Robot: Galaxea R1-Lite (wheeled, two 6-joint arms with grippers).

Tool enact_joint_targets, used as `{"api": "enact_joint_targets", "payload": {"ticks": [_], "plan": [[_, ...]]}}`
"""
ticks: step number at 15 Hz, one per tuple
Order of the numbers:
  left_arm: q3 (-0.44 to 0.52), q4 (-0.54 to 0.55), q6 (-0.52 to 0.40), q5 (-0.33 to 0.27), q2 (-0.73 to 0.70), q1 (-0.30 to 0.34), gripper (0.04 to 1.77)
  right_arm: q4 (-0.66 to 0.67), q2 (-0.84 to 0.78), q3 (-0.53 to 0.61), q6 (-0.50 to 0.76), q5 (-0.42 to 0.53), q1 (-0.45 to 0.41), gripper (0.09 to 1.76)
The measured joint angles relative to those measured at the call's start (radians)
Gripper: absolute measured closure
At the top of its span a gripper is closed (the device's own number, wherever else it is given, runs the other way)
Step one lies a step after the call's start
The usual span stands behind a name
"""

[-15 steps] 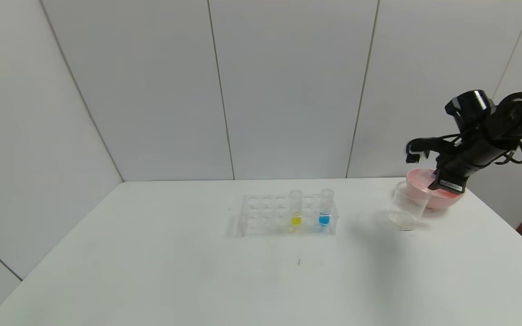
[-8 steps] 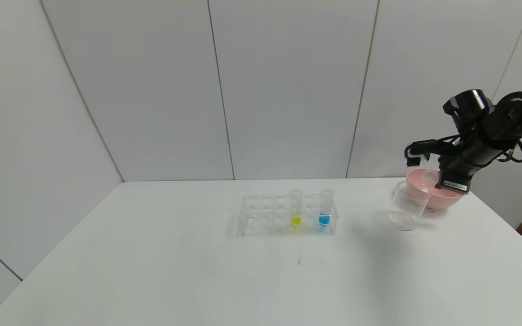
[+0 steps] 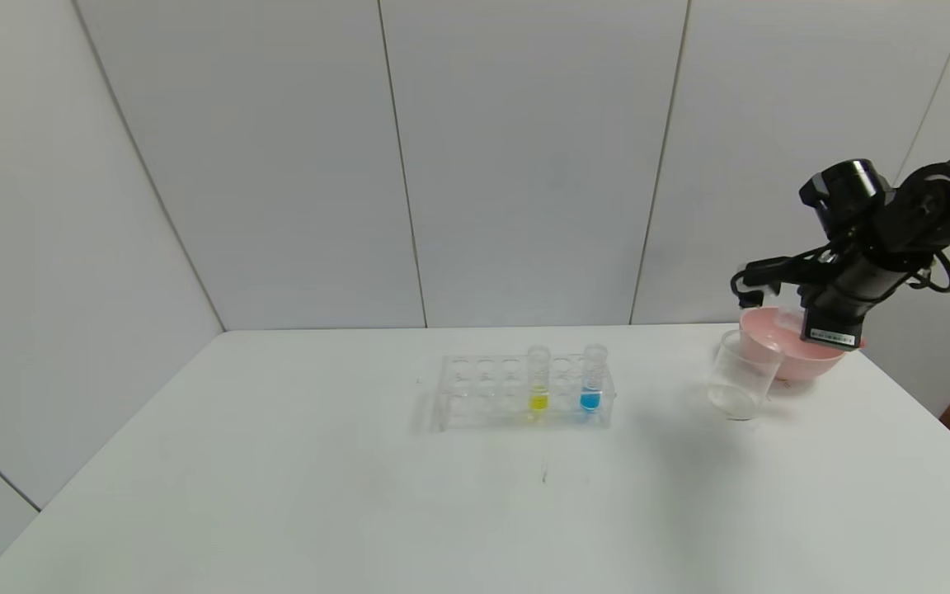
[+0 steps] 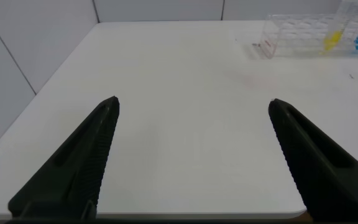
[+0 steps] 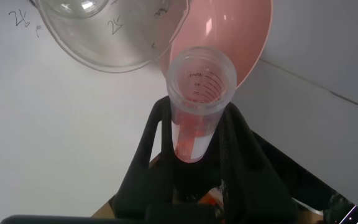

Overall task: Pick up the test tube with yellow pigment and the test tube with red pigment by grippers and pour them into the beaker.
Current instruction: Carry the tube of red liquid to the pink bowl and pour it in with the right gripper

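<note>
My right gripper point(image 3: 790, 323) is shut on the test tube with red pigment point(image 5: 202, 78). It holds the tube tilted, mouth out, over the rim of the pink bowl point(image 3: 805, 361) and just beside the beaker point(image 3: 740, 376). Red streaks line the tube's inside. In the right wrist view the beaker point(image 5: 114, 34) lies past the tube's mouth. The test tube with yellow pigment point(image 3: 538, 379) stands upright in the clear rack point(image 3: 479, 389). My left gripper point(image 4: 192, 106) is open and empty above the table's left part; it is not in the head view.
A tube with blue liquid point(image 3: 592, 378) stands in the rack, right of the yellow one. The pink bowl point(image 5: 229, 31) sits behind the beaker near the table's far right edge. The white table point(image 3: 359, 495) ends at a grey wall.
My right gripper has risen slightly and turned with the red tube, staying over the pink bowl by the beaker. The rack and beaker have not moved.
</note>
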Motion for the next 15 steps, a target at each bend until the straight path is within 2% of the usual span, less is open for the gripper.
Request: {"api": "enact_joint_targets", "payload": {"ticks": [4, 15], "plan": [[0.000, 0.000, 0.000, 0.000, 0.000, 0.000, 0.09, 0.000, -0.001, 0.000, -0.021, -0.055, 0.014, 1.35], [0.000, 0.000, 0.000, 0.000, 0.000, 0.000, 0.09, -0.005, 0.003, 0.000, -0.043, -0.107, 0.039, 1.35]]}}
